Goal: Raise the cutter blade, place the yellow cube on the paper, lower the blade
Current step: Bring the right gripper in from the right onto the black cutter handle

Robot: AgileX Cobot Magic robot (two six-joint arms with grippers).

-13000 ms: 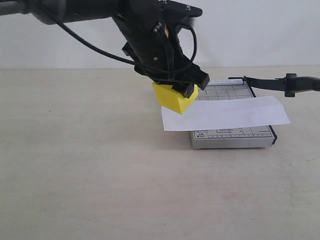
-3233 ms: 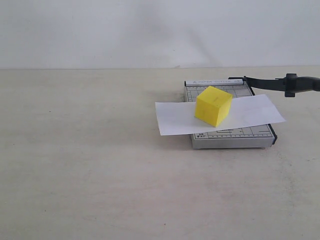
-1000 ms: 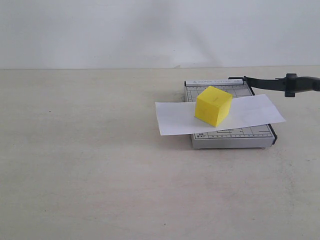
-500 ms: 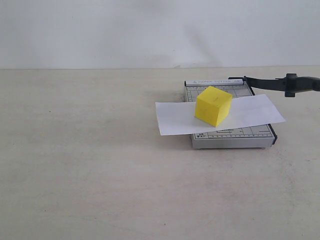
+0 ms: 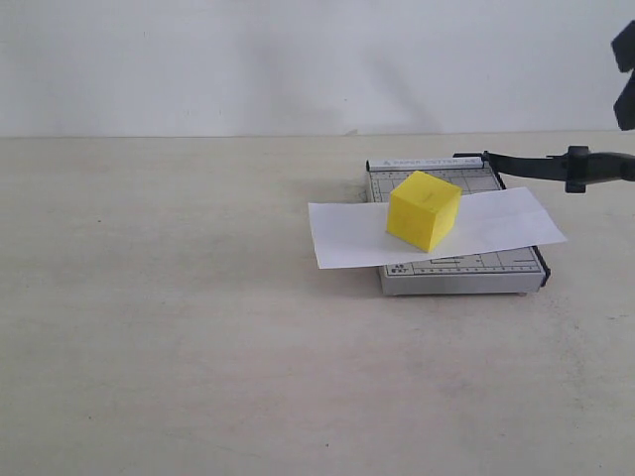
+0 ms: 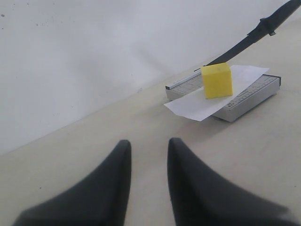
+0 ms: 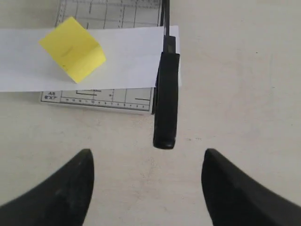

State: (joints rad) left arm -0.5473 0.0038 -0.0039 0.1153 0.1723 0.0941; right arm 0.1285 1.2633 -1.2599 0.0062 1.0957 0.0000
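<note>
The yellow cube rests on the white paper, which lies across the grey gridded cutter base. The cutter blade stands raised, its black handle out to the right. In the right wrist view my right gripper is open wide and empty, just short of the blade handle, with the cube and paper beyond. My left gripper is open and empty, far back from the cube, paper and blade.
A dark part of my right arm shows at the top right edge of the exterior view, above the blade handle. The beige table stretches left and in front of the cutter. A white wall stands behind.
A dark part of my right arm has come into the exterior view at the top right edge. Cube, paper and blade have not moved over the last three seconds.
</note>
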